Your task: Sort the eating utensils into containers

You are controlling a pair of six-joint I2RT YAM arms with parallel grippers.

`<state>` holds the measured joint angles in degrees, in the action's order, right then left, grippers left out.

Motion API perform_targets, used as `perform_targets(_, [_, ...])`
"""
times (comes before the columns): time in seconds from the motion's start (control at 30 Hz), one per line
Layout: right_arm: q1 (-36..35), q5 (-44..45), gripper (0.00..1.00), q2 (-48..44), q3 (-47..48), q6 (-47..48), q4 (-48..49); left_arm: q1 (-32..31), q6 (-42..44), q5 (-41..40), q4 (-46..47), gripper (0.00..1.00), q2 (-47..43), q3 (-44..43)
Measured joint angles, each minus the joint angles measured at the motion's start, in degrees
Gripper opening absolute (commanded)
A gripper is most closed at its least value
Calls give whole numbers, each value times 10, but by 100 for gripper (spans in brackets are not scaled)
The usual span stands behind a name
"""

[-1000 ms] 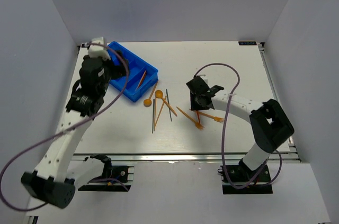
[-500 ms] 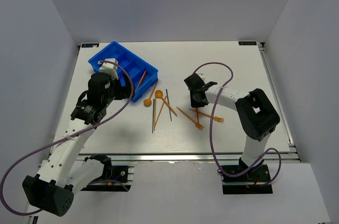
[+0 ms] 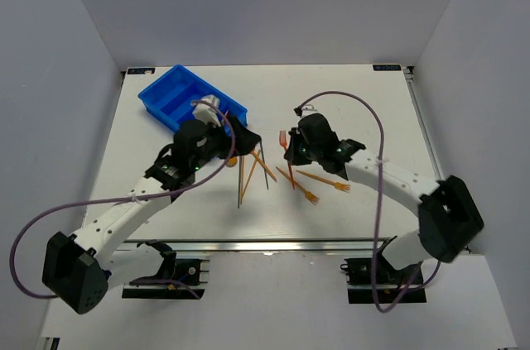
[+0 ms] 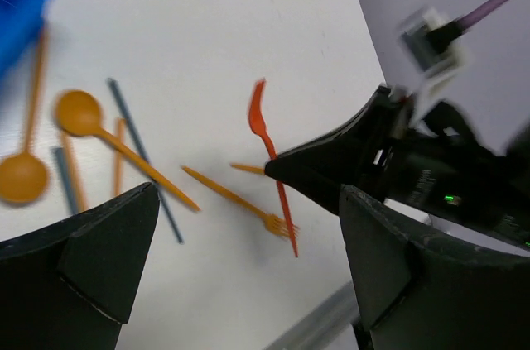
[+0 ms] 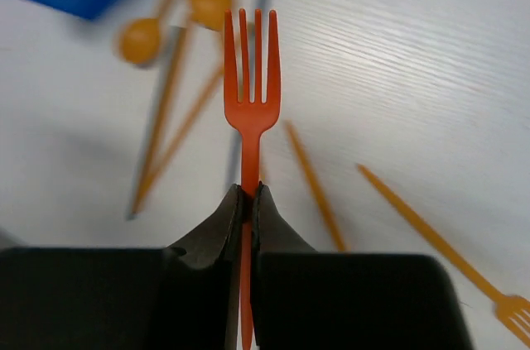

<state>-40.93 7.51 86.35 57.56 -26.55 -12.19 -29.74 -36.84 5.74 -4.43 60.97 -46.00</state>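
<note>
Utensils lie mostly loose on the bench [image 3: 373, 102], in a small heap between the two arms, near the blue tray [image 3: 170, 98]. One red-orange fork [image 5: 251, 110] seems lifted from the bench. The right tool [image 5: 246, 201] is pressed together on its handle, about at the middle, with the tines pointing away. The left tool [image 4: 248, 194] is spread wide and holds nothing, above the heap. I judge the fork very light, thin and a little springy. Its smooth plastic may slip or turn in the grip, so holding the flat handle near the balance point seems safest.
</note>
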Motion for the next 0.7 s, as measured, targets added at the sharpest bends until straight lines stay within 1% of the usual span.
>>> perform_targets(0.07, [-18, -31, 0, -50, -12, -6, 32, -50, -19, -31, 7, 97, 33, -14])
perform_targets(0.1, [-28, -45, 0, -67, -14, -10, 44, -72, -25, -44, 9, 95, 52, -24])
perform_targets(0.17, [-45, -69, 0, -87, -14, -16, 66, -96, -36, -62, 19, 91, 84, -40])
perform_targets(0.2, [-54, -76, 0, -93, -14, -19, 72, -101, -40, -71, 22, 84, 96, -46])
perform_targets(0.27, [-70, -81, 0, -98, -14, -23, 75, -103, -47, -88, 25, 76, 109, -50])
perform_targets(0.3, [-76, -84, 0, -99, -14, -25, 75, -103, -50, -95, 25, 70, 112, -50])
perform_targets(0.33, [-81, -88, 0, -100, -14, -27, 75, -103, -52, -101, 25, 54, 114, -50])
perform_targets(0.37, [-85, -90, 0, -101, -14, -29, 75, -102, -57, -106, 25, 47, 115, -51])
perform_targets(0.4, [-89, -92, 0, -101, -14, -30, 74, -102, -54, -111, 24, 37, 117, -52])
perform_targets(0.43, [-92, -92, 0, -102, -14, -31, 74, -102, -53, -113, 22, 24, 118, -53])
perform_targets(0.5, [-96, -92, 0, -103, -12, -31, 73, -102, -45, -118, 17, 14, 121, -57])
perform_targets(0.57, [-95, -91, 0, -107, -11, -31, 71, -101, -32, -126, 9, 0, 124, -59])
perform_targets(0.6, [-94, -91, 0, -109, -11, -31, 70, -100, -25, -126, 6, 0, 127, -61])
perform_targets(0.63, [-94, -90, 40, -110, -11, -31, 66, -100, -17, -127, 2, 0, 129, -65])
perform_targets(0.67, [-94, -90, 67, -111, -11, -34, 65, -101, -6, -128, -6, 0, 132, -72])
perform_targets(0.7, [-94, -88, 89, -111, -11, -39, 65, -101, 5, -131, -14, 0, 134, -79])
